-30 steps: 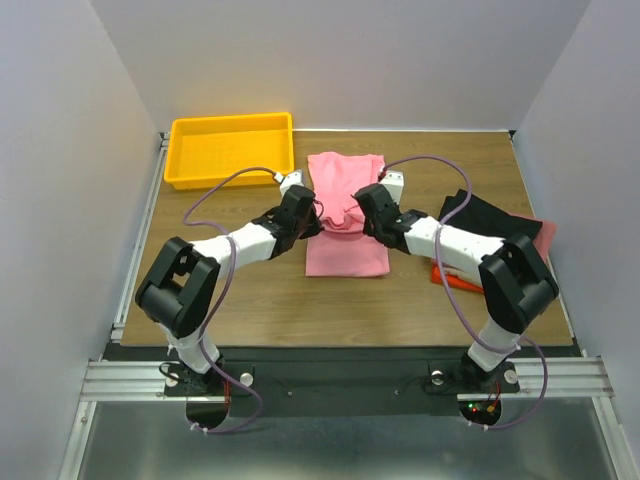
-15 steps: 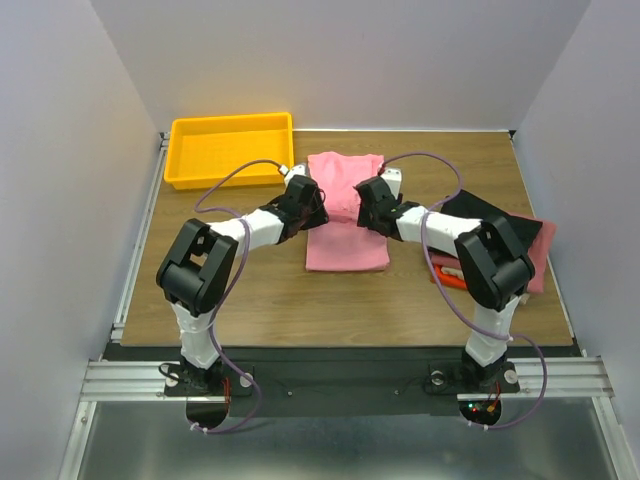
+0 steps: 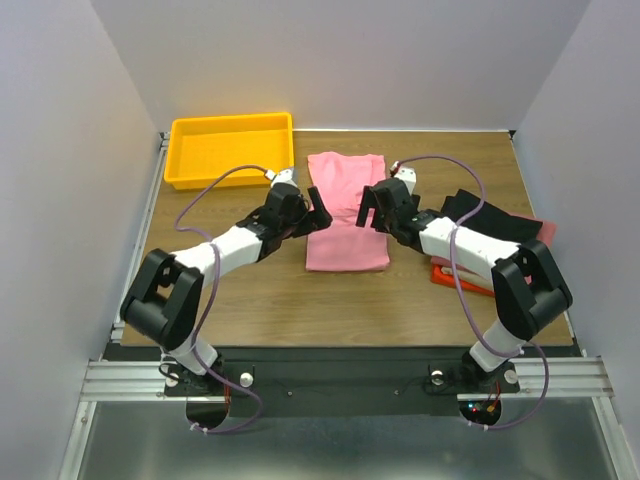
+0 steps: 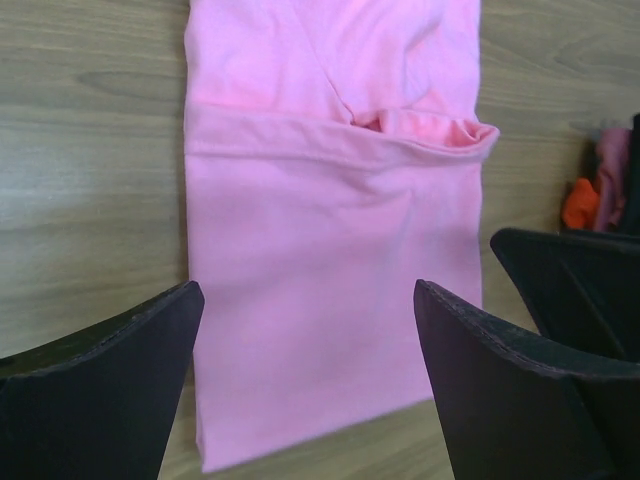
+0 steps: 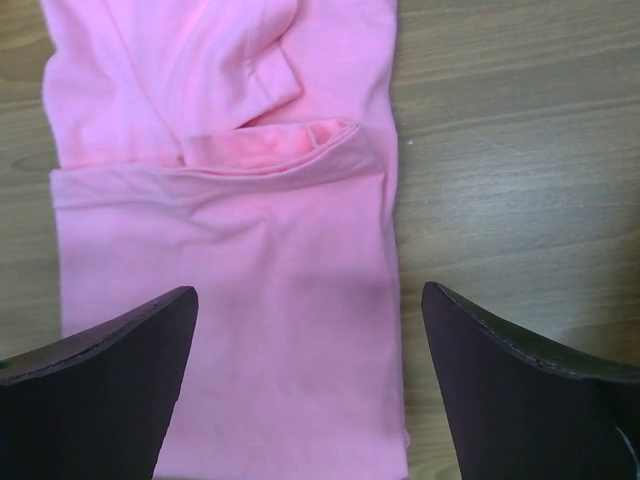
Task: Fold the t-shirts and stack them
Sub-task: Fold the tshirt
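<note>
A pink t-shirt (image 3: pixel 346 215) lies folded into a long rectangle in the middle of the table, its near end folded up with the hem across the middle (image 4: pixel 330 140) (image 5: pixel 230 165). My left gripper (image 3: pixel 317 214) hovers at its left edge, open, with nothing between the fingers (image 4: pixel 305 300). Above the shirt's right edge my right gripper (image 3: pixel 371 207) is likewise open and empty (image 5: pixel 310 295). Folded t-shirts are stacked at the right: black (image 3: pixel 490 216) on top, pink (image 3: pixel 546 234) and orange-red (image 3: pixel 446 276) showing beneath.
A yellow plastic tray (image 3: pixel 230 150) stands at the back left of the wooden table. White walls close in the left, back and right sides. In the left wrist view the stack's edge (image 4: pixel 583 198) shows beside the right finger.
Both grippers went from shut to open and let go of the pink t-shirt's folded-over edge. Both arms stayed at the shirt's sides; the shirt lies flat.
</note>
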Controlling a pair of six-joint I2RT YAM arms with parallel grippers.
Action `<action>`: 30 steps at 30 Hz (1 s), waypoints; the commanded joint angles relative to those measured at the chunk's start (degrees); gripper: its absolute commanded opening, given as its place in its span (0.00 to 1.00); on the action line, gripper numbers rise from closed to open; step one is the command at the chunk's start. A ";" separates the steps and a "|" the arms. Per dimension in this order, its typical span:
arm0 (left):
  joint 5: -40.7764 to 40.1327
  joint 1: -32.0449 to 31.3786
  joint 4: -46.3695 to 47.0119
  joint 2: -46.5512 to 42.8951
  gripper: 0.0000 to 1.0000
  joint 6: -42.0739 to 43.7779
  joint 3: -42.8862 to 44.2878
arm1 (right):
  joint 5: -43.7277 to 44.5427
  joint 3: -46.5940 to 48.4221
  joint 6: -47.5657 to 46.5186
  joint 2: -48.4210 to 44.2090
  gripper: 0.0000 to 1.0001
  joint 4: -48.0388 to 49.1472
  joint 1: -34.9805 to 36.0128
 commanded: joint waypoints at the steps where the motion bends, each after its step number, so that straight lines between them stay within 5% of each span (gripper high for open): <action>1: 2.12 -0.62 1.27 -7.65 0.99 -1.52 -8.10 | -7.66 -1.90 -0.41 -1.67 1.00 1.79 -0.19; 5: 1.50 -0.71 1.09 -12.68 0.99 -2.75 -14.79 | -13.39 -6.90 3.43 -3.86 1.00 1.79 -0.10; 10: 2.82 -0.71 2.41 -14.00 0.98 -4.16 -19.46 | -10.42 -14.46 7.58 -9.39 1.00 1.61 -0.10; 14: 4.66 -0.97 4.86 -12.77 0.88 -4.77 -21.57 | -10.41 -18.60 11.62 -11.59 0.98 0.82 -0.10; 18: 6.34 -1.67 7.33 -10.23 0.69 -5.30 -22.02 | -11.11 -19.75 13.65 -10.46 0.82 0.82 -0.10; 23: 6.43 -3.17 7.95 -7.15 0.62 -5.74 -21.93 | -11.64 -20.80 14.88 -9.14 0.63 0.82 -0.10; 29: 5.99 -3.78 8.73 -6.09 0.27 -6.18 -22.89 | -13.05 -22.64 15.14 -9.75 0.32 0.91 -0.10; 30: 5.81 -3.79 9.00 -6.00 0.03 -6.44 -23.33 | -13.05 -22.91 15.32 -9.93 0.24 1.00 -0.10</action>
